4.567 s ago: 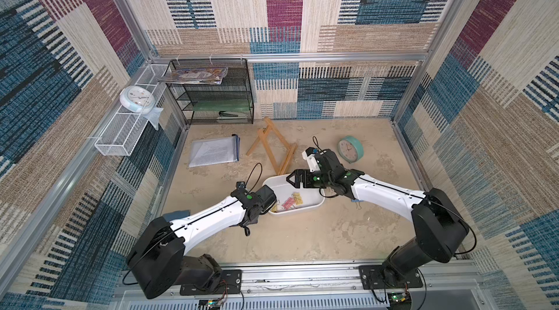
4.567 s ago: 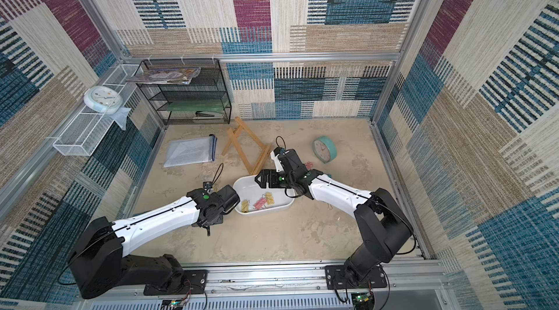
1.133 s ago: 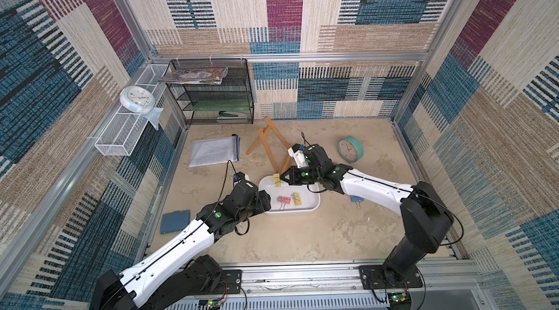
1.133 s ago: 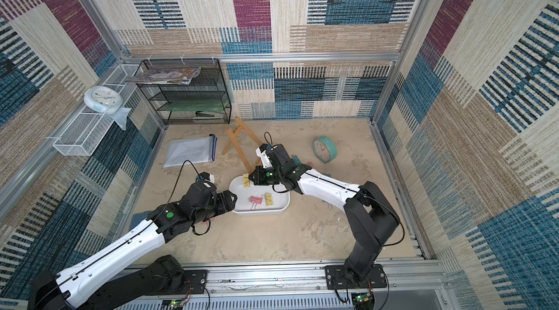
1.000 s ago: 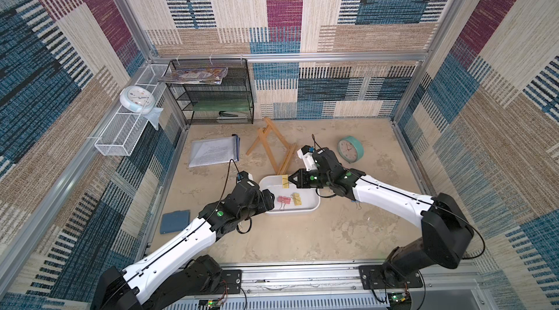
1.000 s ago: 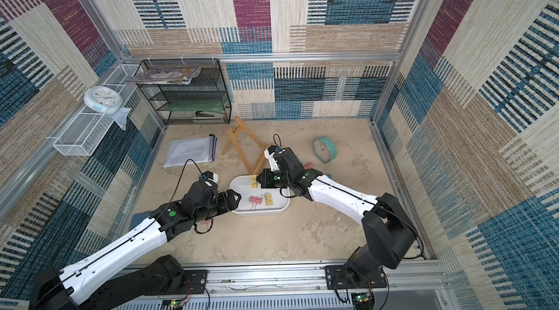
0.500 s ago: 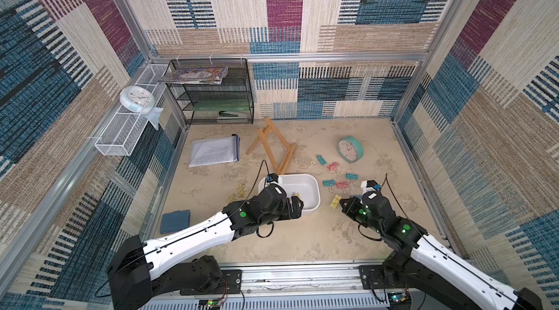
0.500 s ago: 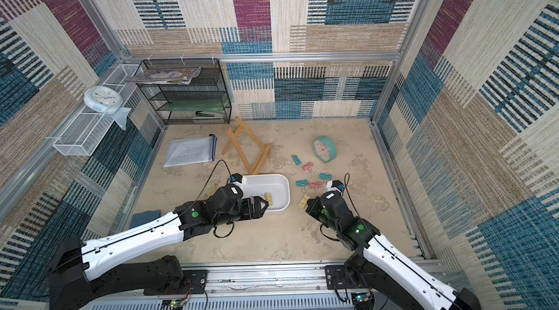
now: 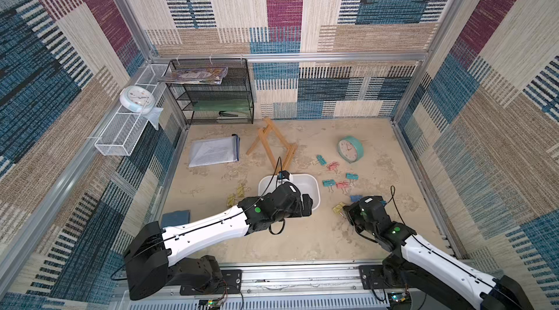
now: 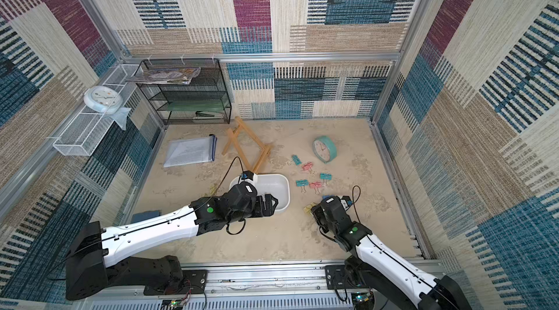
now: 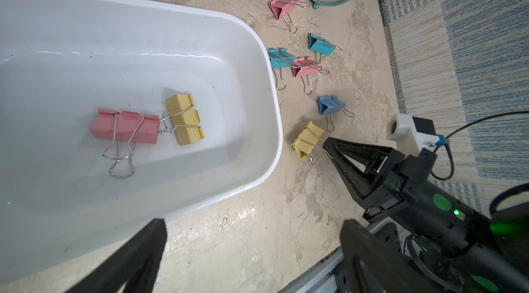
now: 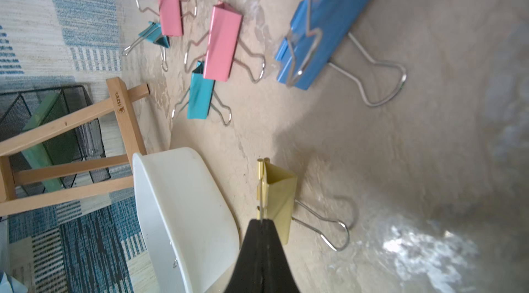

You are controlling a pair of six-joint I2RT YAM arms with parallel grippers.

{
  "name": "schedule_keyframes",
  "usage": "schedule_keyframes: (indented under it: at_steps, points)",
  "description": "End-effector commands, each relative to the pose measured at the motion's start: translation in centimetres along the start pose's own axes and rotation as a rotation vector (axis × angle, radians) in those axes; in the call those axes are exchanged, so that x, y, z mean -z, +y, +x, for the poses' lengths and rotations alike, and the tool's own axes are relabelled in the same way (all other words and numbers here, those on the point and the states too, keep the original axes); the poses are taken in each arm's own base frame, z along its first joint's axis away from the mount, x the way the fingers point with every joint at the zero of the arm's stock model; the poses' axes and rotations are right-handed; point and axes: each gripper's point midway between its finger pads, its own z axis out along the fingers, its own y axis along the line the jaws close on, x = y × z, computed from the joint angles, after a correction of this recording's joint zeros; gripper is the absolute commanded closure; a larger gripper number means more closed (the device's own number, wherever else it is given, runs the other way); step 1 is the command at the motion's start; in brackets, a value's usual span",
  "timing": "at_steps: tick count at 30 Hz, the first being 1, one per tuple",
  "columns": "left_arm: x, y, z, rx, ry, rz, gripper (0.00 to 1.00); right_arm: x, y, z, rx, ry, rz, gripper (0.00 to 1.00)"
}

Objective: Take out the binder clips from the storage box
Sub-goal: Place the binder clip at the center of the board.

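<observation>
- Left gripper (image 11: 253,221) hovers at the near rim of the box, its jaws wide apart and empty.
- Right gripper (image 12: 262,221) has its jaws together and seems pinched on the wire handle of the loose yellow clip (image 12: 279,205) at its tip, on the table.
- The white box (image 11: 114,48) lies just ahead of the left gripper; a low reach could catch the rim and shove it.
- The pink clip (image 11: 126,130) and the boxed yellow clip (image 11: 184,122) touch on the box floor. Their handles look hooked, so lifting one may drag or drop the other.
</observation>
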Motion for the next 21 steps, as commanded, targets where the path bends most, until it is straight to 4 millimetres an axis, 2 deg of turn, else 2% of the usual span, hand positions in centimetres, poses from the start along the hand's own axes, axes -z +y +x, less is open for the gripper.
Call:
schedule_keyframes:
  at_steps: [1,9,14,18,21]
  points:
    - [0.2,0.7,-0.3,-0.023,-0.018,-0.036,0.01,-0.3,0.9,-1.0,-0.039,-0.056,-0.02,1.0]
    - [0.8,1.4,-0.4,-0.024,-0.038,-0.055,0.01,-1.3,2.0,-1.5,0.0,-0.076,-0.019,0.9]
    - [1.0,1.5,-0.6,-0.033,-0.043,-0.057,0.01,-2.1,2.6,-1.1,0.026,-0.041,-0.026,0.91]
    - [1.1,1.5,-0.7,-0.034,-0.045,-0.06,0.01,-2.4,2.9,-0.7,0.07,-0.005,-0.005,0.76]
    - [1.2,1.6,-0.7,-0.035,-0.047,-0.063,0.01,-1.9,3.4,-0.9,0.115,-0.008,0.003,0.68]
